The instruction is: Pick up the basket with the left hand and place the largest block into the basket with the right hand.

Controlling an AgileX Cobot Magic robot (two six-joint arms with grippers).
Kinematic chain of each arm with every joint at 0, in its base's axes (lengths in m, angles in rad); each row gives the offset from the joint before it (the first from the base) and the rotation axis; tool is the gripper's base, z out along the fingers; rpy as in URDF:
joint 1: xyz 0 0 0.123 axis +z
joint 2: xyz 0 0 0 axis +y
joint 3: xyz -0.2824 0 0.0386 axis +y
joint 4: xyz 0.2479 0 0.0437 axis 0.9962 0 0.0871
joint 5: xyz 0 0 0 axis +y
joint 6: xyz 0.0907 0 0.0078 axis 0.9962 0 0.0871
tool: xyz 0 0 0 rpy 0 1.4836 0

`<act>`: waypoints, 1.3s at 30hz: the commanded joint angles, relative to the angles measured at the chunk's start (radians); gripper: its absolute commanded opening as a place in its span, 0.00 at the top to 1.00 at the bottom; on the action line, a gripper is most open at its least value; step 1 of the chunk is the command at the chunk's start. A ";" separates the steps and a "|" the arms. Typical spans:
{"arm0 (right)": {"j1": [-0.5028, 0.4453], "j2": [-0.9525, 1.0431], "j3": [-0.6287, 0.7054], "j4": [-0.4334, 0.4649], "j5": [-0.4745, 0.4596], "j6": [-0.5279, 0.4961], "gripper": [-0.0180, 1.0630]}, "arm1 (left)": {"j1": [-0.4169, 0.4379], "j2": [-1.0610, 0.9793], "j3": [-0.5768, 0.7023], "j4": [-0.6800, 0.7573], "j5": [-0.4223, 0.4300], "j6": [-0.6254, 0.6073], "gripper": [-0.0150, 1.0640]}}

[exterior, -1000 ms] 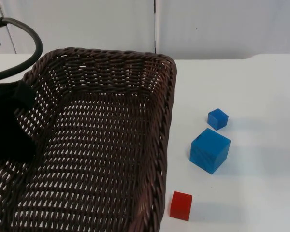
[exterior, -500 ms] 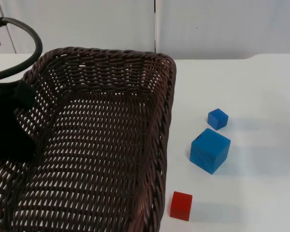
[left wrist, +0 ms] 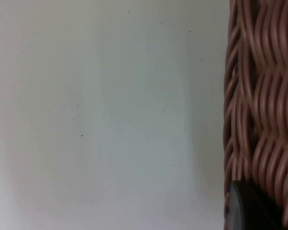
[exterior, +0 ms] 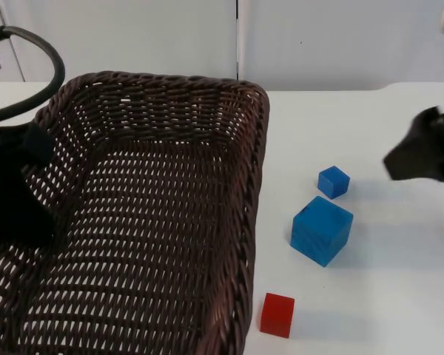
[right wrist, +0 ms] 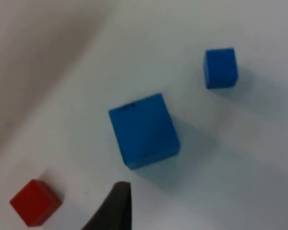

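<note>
Blue big block [exterior: 321,230] turned corner-on, open bench [exterior: 399,281] around; left gripper [exterior: 18,188] clamped on basket [exterior: 155,214] rim; right gripper [exterior: 422,155] nearby, jaws unclear

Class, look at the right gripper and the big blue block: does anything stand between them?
Nothing visible does. The right gripper hangs beyond the big blue block; the small blue block sits beside that line, the red block nearer the camera.

The basket [exterior: 155,214] is cut off at the near and left picture edges. The left gripper [exterior: 15,192] is seen as a dark blurred mass at the basket's left wall; its fingers cannot be made out. The right gripper [exterior: 422,151] is blurred and cut off at the right edge.
</note>
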 commanded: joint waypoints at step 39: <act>0.145 0.456 -0.238 -0.004 -0.106 -0.206 0.01 | -0.002 -0.013 0.000 -0.025 -0.007 -0.005 0.99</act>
